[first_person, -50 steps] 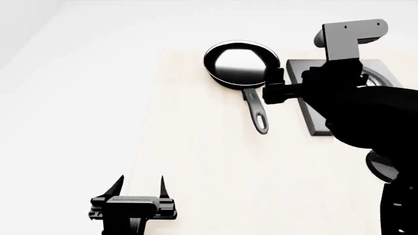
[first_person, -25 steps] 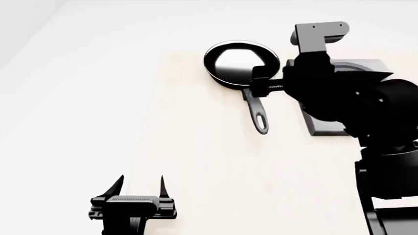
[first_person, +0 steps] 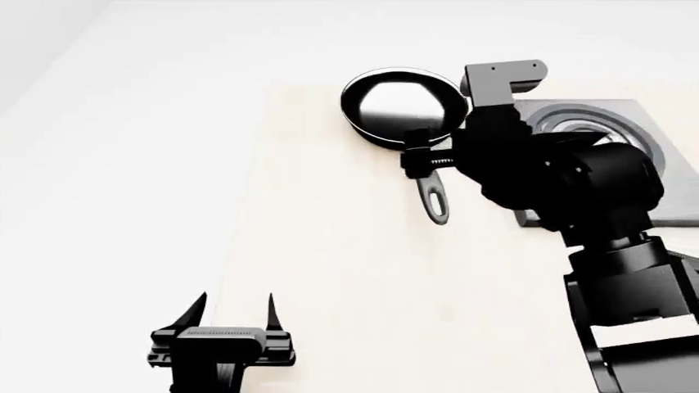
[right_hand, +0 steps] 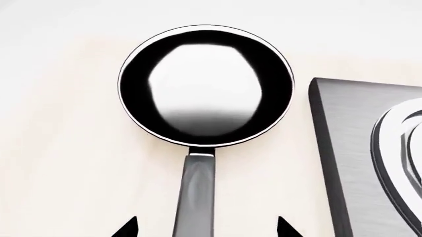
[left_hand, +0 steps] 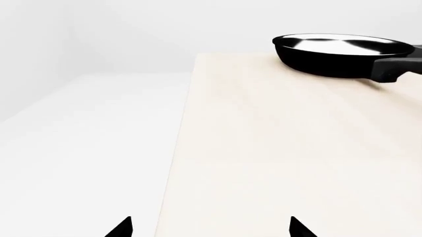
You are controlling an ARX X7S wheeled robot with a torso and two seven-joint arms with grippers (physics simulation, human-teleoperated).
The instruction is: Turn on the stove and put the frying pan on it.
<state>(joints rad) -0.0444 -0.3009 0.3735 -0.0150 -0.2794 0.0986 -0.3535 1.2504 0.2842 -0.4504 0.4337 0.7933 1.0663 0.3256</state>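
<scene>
The frying pan (first_person: 400,105) lies on the pale table, glossy black with a shiny inside, its long handle (first_person: 435,195) pointing toward me. The right wrist view has the pan (right_hand: 205,86) straight ahead and its handle (right_hand: 196,192) running between the two tips. My right gripper (first_person: 417,160) hovers open over the handle near the bowl, its jaws standing either side of it (right_hand: 205,228). The stove (first_person: 677,196), a dark grey slab with silver rings, lies right of the pan and partly under my right arm; its edge (right_hand: 349,148) shows beside the pan. My left gripper (first_person: 235,304) is open and empty near the front left.
The light wooden table (first_person: 327,262) has its left edge running under my left gripper (left_hand: 211,228), with white floor beyond it. The left wrist view catches the pan (left_hand: 343,52) far off at the table's back. My bulky right arm (first_person: 579,188) covers the stove's near part.
My right arm has swung left from above the stove to above the pan's handle, uncovering the stove's rings. The left arm and the pan have not moved.
</scene>
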